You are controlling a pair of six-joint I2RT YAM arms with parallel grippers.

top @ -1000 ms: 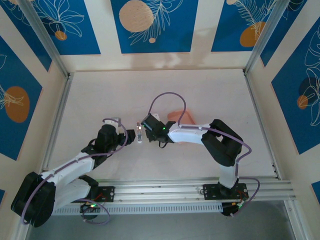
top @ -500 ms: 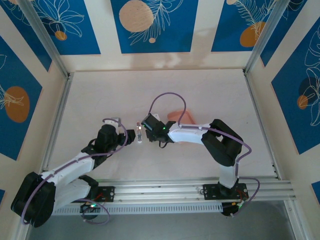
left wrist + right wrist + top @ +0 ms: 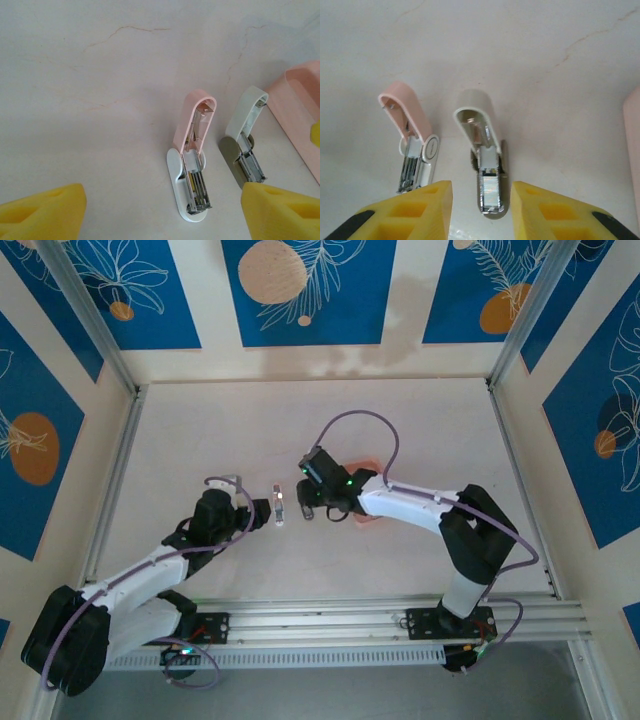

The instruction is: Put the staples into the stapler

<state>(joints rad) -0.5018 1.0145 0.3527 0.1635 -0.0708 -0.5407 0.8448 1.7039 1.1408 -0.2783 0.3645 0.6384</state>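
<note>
Two small staplers stand side by side mid-surface (image 3: 220, 430), lids hinged up: pink-lidded stapler (image 3: 192, 165) on a white base, white-lidded stapler (image 3: 482, 150) on a grey base, bright metal in both channels. Left gripper (image 3: 161, 197) wide open, empty. Right gripper (image 3: 480, 189) part open, fingertips flanking the white one's base; contact unclear. Salmon tray (image 3: 300, 110) just beside, toward the right edge, contents hidden.
</note>
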